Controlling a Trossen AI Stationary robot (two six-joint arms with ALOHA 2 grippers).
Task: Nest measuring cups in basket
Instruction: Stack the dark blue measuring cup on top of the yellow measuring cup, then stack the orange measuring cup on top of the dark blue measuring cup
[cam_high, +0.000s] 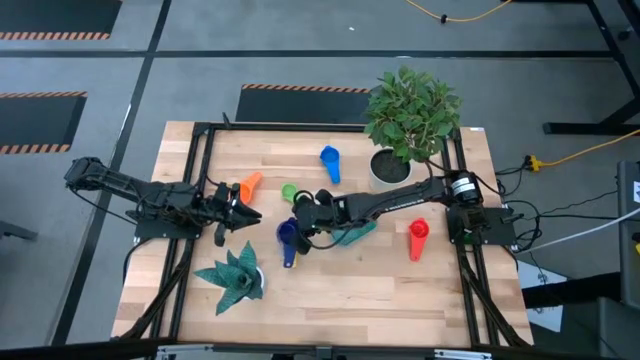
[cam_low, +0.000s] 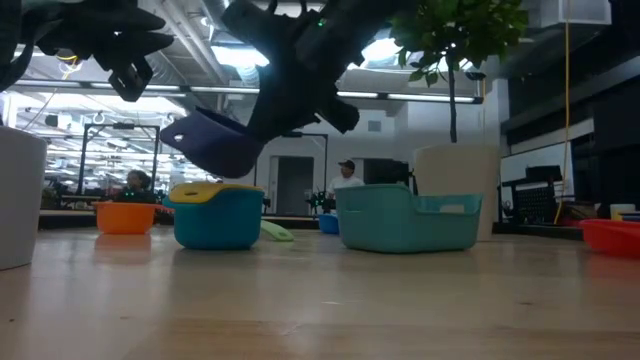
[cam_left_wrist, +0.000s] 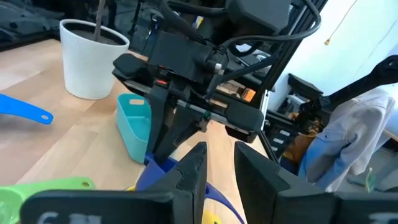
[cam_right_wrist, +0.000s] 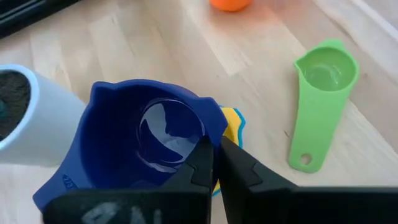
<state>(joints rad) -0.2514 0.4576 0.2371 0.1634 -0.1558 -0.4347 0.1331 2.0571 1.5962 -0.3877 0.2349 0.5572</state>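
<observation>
Right pincer (cam_right_wrist: 214, 165) is clamped on the rim of the dark blue cup (cam_right_wrist: 146, 140), which is held tilted in the air above the worktop (cam_high: 340, 285); in the low view the dark blue cup (cam_low: 215, 142) hangs clear above a mid blue cup (cam_low: 218, 222) with a yellow cup (cam_low: 200, 191) nested inside it. Yellow and light blue edges are seen just under the lifted cup in the right wrist view. Right arm is stretched from the right edge toward the worktop's middle, its pincer (cam_high: 300, 222) near the centre. Basket (cam_high: 352, 233) is partly hidden under that arm, just right of the pincer; in the low view the basket (cam_low: 408, 220) stands on the worktop, right of the stacked cups and apart from them. Green cup (cam_right_wrist: 320, 99) lies flat on the wood near the held cup, handle pointing away from the bowl. Orange cup (cam_high: 249, 185) sits beside the left pincer (cam_high: 243, 210), another blue cup (cam_high: 331, 162) lies farther back, red cup (cam_high: 418, 238) lies near the right edge. Left pincer is held high at the left side, its fingers (cam_left_wrist: 193, 171) slightly parted with nothing between them. White pot (cam_high: 390, 166) with a leafy plant (cam_high: 412, 112) stands at the back; a small spiky plant (cam_high: 236, 274) is at the front left.
</observation>
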